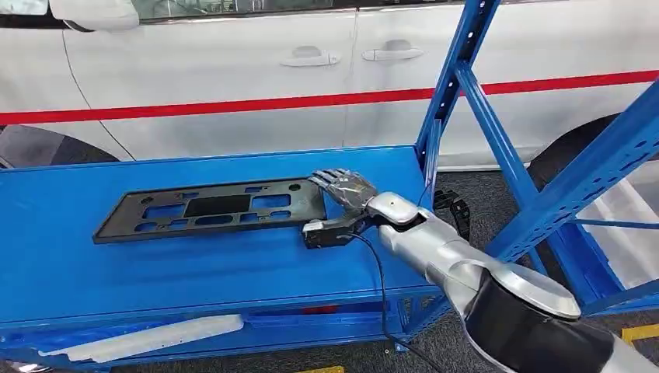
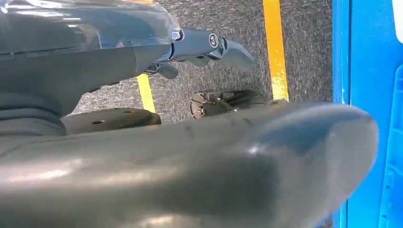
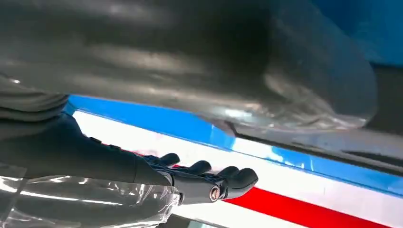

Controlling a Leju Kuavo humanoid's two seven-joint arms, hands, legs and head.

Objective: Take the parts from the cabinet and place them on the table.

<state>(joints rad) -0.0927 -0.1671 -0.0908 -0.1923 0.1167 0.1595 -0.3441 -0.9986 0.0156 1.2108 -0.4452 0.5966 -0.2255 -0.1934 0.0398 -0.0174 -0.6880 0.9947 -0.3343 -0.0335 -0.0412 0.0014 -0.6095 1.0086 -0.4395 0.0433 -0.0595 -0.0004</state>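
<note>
The right robot hand [image 1: 342, 203], fingers spread, rests at the black part [image 1: 211, 210] lying flat on the blue worktop [image 1: 70, 256], apparently already delivered.

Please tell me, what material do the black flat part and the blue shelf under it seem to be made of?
The black flat part looks like moulded plastic with a matte finish: thin, with many cut-out slots and holes. The blue shelf looks like painted sheet metal: smooth, slightly glossy, with folded edges and perforated uprights. Neither is certain from the look alone.
</note>
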